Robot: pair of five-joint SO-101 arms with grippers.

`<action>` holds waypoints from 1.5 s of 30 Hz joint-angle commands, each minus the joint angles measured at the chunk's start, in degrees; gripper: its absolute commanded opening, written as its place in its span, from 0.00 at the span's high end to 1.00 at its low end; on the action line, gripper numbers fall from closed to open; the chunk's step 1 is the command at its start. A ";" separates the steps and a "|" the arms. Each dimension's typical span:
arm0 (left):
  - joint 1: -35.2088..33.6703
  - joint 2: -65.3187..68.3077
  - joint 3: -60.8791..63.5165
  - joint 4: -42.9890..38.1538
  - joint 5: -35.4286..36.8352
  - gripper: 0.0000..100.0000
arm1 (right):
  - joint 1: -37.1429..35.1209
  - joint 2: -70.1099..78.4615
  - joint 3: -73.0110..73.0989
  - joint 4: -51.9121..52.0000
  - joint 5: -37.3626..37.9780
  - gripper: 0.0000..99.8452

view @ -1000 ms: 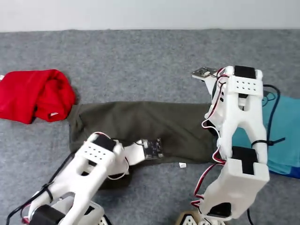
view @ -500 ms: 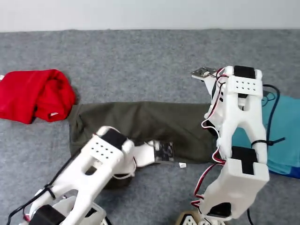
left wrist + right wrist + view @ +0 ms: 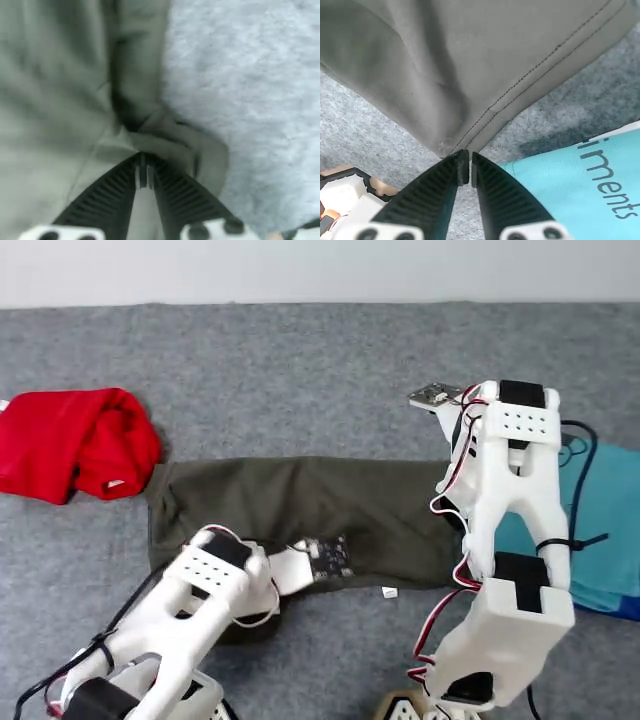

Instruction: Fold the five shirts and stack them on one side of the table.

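The olive-green shirt [image 3: 300, 505] lies spread lengthwise across the middle of the grey table [image 3: 300, 370]. The left end effector [image 3: 143, 172] is pinched narrow on a bunched fold at the shirt's near edge, and the right end effector [image 3: 470, 165] is closed on the stitched hem at the shirt's other end. A crumpled red shirt [image 3: 75, 445] sits just beside the olive one's far-left corner, and a teal printed fabric [image 3: 610, 520] lies flat under the right arm, next to the gripped hem
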 commanded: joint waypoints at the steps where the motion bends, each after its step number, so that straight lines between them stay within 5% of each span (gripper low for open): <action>1: 5.89 -1.76 -0.40 4.84 0.44 0.98 | 0.22 -0.57 -2.73 0.84 -0.44 0.99; 5: 9.85 -1.85 -2.33 10.55 0.53 0.98 | 0.22 -0.57 -2.73 0.92 -0.44 0.99; 14: 6.59 -1.85 -14.02 20.92 0.62 0.98 | 0.22 -0.84 -2.81 1.54 -0.44 0.99; 28: -34.46 -1.85 -30.20 26.73 0.70 0.98 | -12.97 -11.91 -2.55 3.03 -5.89 0.99; 39: -71.65 -1.76 -30.20 23.03 0.62 0.98 | -46.81 -7.16 -2.02 2.95 -14.86 0.98; 45: -82.29 -1.67 -29.93 22.33 0.35 0.98 | -64.31 1.36 -2.46 0.92 -15.38 0.76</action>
